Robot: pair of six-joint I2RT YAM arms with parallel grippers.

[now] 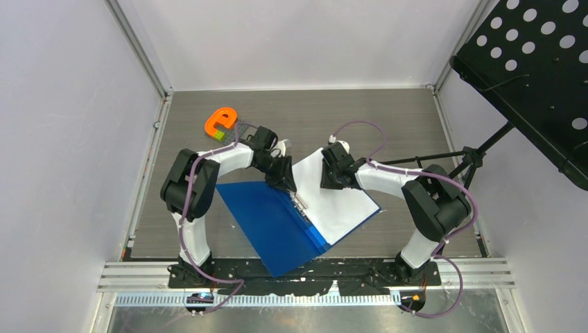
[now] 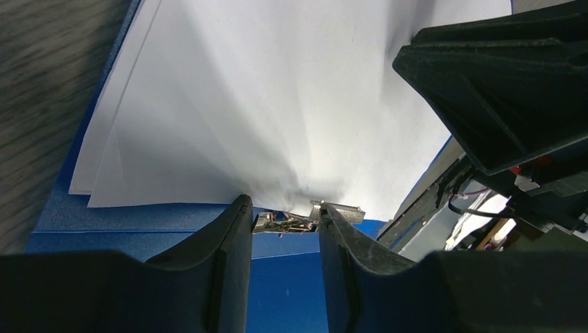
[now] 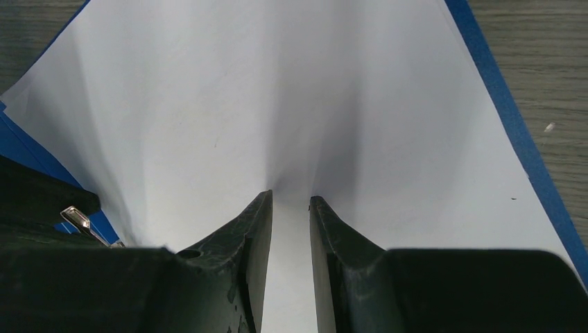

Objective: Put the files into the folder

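The blue folder (image 1: 274, 225) lies open on the table, its left cover bare. The white files (image 1: 343, 201) lie stacked on its right half, slightly fanned, with blue edge showing beside them (image 3: 516, 132). My left gripper (image 1: 292, 189) is at the spine; in the left wrist view (image 2: 282, 208) the metal clip (image 2: 305, 218) shows beyond the gap between its fingertips. My right gripper (image 1: 326, 182) rests its tips on the files (image 3: 291, 83). Its jaws stand a narrow gap apart (image 3: 291, 198) with only flat paper under them, and soft shadows fan out from the tips.
An orange letter-shaped piece (image 1: 222, 121) with a green block lies at the back left, just behind my left arm. A black perforated music stand (image 1: 534, 62) on a tripod (image 1: 471, 156) overhangs the right side. Walls close the table on three sides.
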